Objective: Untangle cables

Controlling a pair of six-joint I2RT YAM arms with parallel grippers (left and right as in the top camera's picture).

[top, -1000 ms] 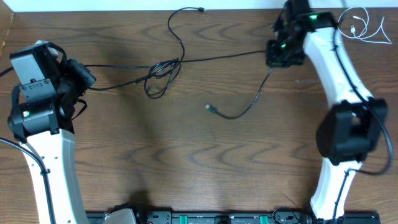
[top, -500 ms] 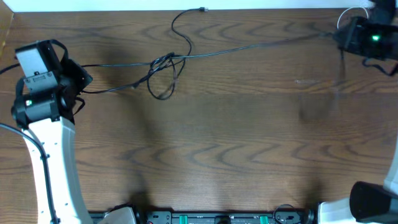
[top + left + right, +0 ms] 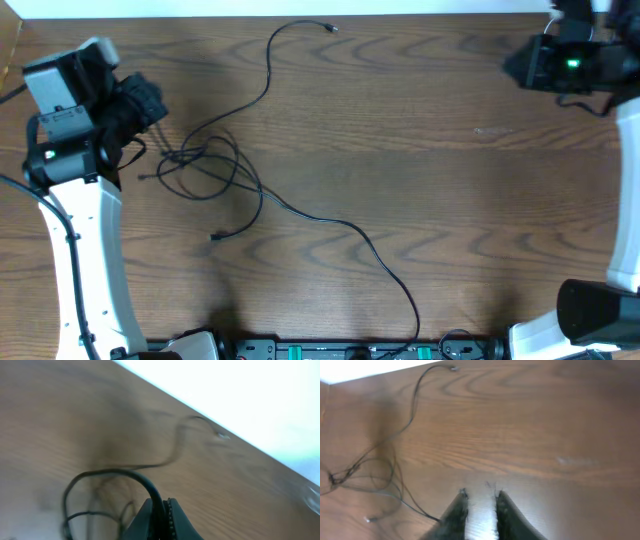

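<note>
The black cables [image 3: 205,165] lie in a loose tangle on the wooden table [image 3: 400,180], left of centre. One strand runs up to a plug [image 3: 330,27] at the far edge. Another trails right and down to the front edge [image 3: 415,325]. A short end [image 3: 215,237] lies below the tangle. My left gripper [image 3: 155,108] is just left of the tangle, shut on a black cable [image 3: 150,487] between its fingers [image 3: 163,512]. My right gripper [image 3: 512,68] is at the far right, open and empty [image 3: 480,496]; the tangle also shows in its view [image 3: 365,467]. The white cord is partly visible behind my right gripper.
The table's far edge meets a white wall [image 3: 250,390]. My right arm's white link [image 3: 625,180] runs down the right side and my left arm's link [image 3: 85,260] down the left. A rail with connectors [image 3: 330,350] lines the front edge.
The taut cable between the grippers has gone slack and dropped across the table toward the front edge. The tangle has shifted left and down. My right gripper now holds nothing.
</note>
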